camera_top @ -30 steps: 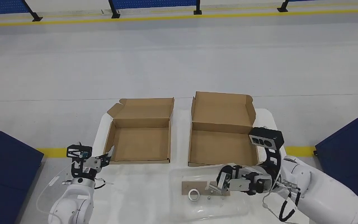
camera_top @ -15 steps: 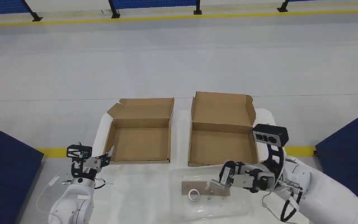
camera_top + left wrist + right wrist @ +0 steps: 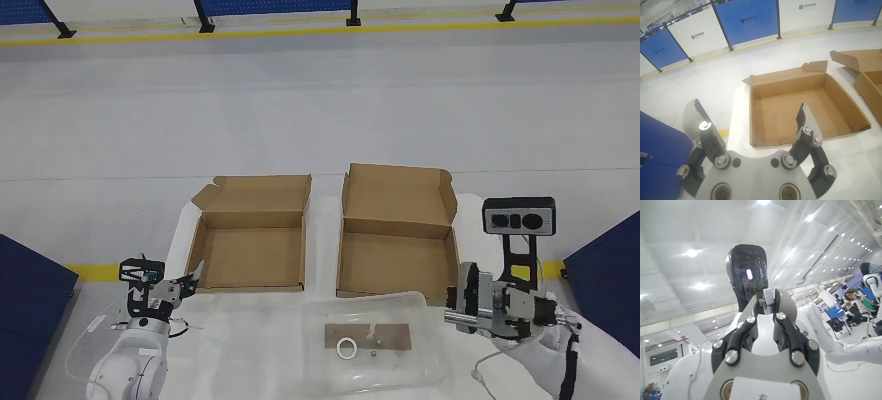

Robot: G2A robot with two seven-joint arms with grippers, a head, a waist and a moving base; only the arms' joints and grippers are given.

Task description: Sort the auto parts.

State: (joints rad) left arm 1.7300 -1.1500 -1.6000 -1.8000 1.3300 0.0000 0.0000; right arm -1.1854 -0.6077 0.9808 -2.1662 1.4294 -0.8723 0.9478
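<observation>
My right claw point(image 3: 766, 303), aimed upward, clamps a small metal block point(image 3: 769, 301) crosswise in its grip (left claw point(image 3: 748, 105) gapes apart).

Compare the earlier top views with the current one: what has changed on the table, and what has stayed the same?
The right gripper drew back rightward from over the tray and turned upward; it is now shut on a small metal part. The left gripper, open, the boxes, and the ring in the tray stayed put.
</observation>
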